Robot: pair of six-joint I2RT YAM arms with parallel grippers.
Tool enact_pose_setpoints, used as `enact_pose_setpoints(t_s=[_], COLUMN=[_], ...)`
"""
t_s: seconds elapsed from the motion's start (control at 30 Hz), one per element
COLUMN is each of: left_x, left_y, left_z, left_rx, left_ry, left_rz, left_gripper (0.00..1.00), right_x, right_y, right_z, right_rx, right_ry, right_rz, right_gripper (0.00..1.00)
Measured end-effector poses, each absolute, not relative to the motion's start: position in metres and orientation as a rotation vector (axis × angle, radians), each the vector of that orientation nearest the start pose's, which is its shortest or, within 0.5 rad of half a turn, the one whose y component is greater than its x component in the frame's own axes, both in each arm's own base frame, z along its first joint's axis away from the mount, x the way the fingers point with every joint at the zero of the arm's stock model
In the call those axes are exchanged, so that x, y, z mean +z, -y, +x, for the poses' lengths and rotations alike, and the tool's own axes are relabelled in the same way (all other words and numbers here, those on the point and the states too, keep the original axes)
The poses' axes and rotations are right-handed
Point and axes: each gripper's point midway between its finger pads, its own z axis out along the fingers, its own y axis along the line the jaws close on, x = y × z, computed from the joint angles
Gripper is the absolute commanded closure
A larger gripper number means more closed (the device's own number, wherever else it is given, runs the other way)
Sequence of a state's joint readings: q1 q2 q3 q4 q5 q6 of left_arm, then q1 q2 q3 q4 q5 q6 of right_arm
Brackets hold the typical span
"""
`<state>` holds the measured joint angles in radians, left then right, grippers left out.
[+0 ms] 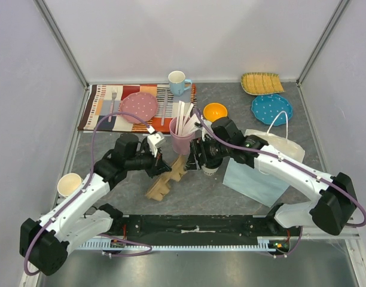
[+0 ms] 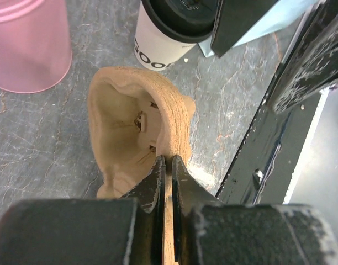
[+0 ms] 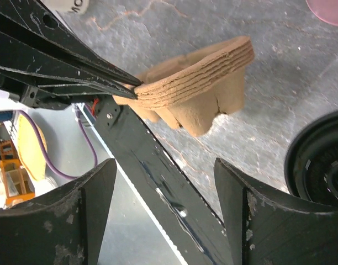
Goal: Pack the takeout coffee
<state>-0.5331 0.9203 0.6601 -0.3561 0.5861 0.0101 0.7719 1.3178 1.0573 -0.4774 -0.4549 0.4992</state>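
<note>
The left pincer (image 2: 166, 175) is clamping the pulp cup carrier (image 2: 130, 116); the right pincer (image 3: 169, 199) is hanging open beside the coffee.

Closest in, the brown carrier is being held by its thin rim, pinched tight in the clenched left pincer over the grey surface (image 1: 201, 191). Just past it the takeout coffee (image 2: 158, 47) is standing upright on the surface, black lid on, right beside the released right pincer and outside its jaws. A light-blue paper bag (image 1: 255, 179) is sitting off to the right. The pink cup of sticks (image 1: 182, 140) is standing behind, with the orange bowl (image 1: 215, 111) and blue mug (image 1: 177, 81) sitting farther back.
</note>
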Motion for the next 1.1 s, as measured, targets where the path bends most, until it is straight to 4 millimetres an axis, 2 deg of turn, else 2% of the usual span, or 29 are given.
enact_pose_setpoints(t_s=[0.13, 0.37, 0.53, 0.7, 0.87, 1.0, 1.03, 1.1], left_x=[0.164, 0.156, 0.158, 0.155, 0.153, 0.136, 0.13, 0.122], left_y=[0.217, 0.209, 0.208, 0.205, 0.211, 0.214, 0.214, 0.213], left_z=[0.186, 0.187, 0.185, 0.186, 0.182, 0.185, 0.186, 0.189], left_rx=[-0.957, -0.911, -0.91, -0.883, -0.856, -0.828, -0.824, -0.805], left_ry=[-2.023, -2.071, -2.063, -2.067, -2.029, -2.068, -2.087, -2.119], left_rz=[0.838, 0.8, 0.798, 0.789, 0.885, 0.954, 0.965, 0.971], left_gripper=[0.98, 0.98, 0.98, 0.98, 0.98, 0.97, 0.89, 0.82], right_x=[0.186, 0.166, 0.153, 0.139, 0.132, 0.122, 0.12, 0.118], right_y=[-0.323, -0.341, -0.364, -0.363, -0.365, -0.362, -0.361, -0.358], right_z=[0.186, 0.184, 0.185, 0.197, 0.209, 0.215, 0.216, 0.218], right_rx=[1.145, 1.098, 1.059, 0.976, 0.927, 0.874, 0.863, 0.841], right_ry=[-2.423, -2.469, -2.488, -2.511, -2.498, -2.509, -2.511, -2.508], right_rz=[-0.581, -0.609, -0.633, -0.567, -0.525, -0.503, -0.499, -0.49], right_gripper=[0.25, 0.25, 0.36, 0.41, 0.46, 0.47, 0.47, 0.48])
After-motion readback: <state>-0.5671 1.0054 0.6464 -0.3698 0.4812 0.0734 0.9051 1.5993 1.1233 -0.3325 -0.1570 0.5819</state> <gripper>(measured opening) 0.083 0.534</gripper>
